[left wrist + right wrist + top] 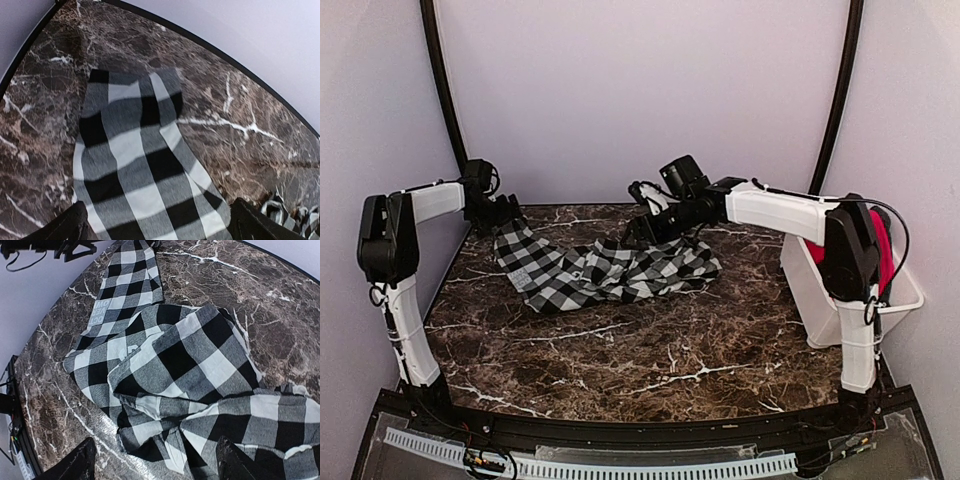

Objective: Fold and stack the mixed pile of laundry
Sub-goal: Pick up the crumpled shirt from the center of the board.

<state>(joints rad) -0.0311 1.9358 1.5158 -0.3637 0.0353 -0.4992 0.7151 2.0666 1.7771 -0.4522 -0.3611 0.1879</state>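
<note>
The black-and-white checked garment [605,270] lies stretched across the back of the marble table, flat at its left end and crumpled at its right. Its white lettering [100,310] shows in the right wrist view. My left gripper [506,214] hovers open over the flat left end [135,150], its fingers [65,227] wide on either side of the cloth. My right gripper [645,228] is open above the rumpled folds [190,365], holding nothing. The bright red garment [886,255] sits in the bin at the right, partly hidden by my right arm.
A white plastic bin [820,300] stands at the table's right edge beside the right arm's base. A black curved rim [210,47] bounds the table at the back. Bare marble [640,350] stretches in front of the garment.
</note>
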